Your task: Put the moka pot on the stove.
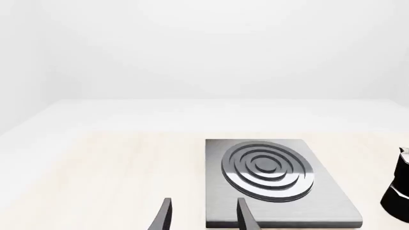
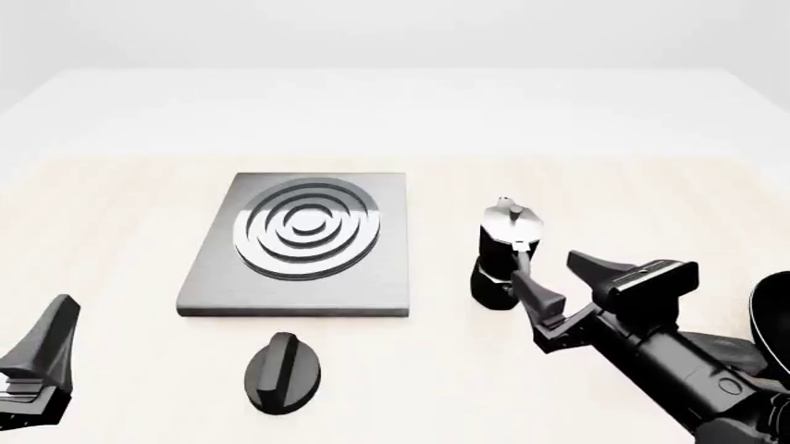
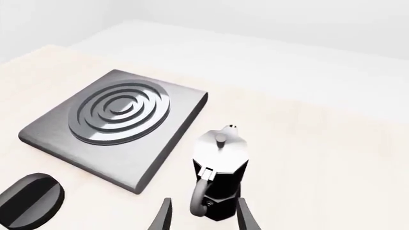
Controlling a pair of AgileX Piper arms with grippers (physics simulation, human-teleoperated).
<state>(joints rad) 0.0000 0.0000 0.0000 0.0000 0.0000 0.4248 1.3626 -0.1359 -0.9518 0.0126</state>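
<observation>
A pale wooden table (image 2: 111, 213) is seen with a flat square grey metal stove (image 2: 296, 245), a small black faceted moka pot (image 2: 502, 254) and two black grippers.

The stove, topped with raised silver concentric rings, lies left of centre; the right gripper (image 2: 571, 282) is held just beside the pot's curved handle, its fingers spread and nothing grasped. The pot, silver-lidded, stands upright on the table to the right of the stove, apart from it. The left gripper (image 1: 203, 215) is parted and empty near the stove's front edge. A black oval knob (image 2: 283, 370) lies just in front of the stove.
</observation>
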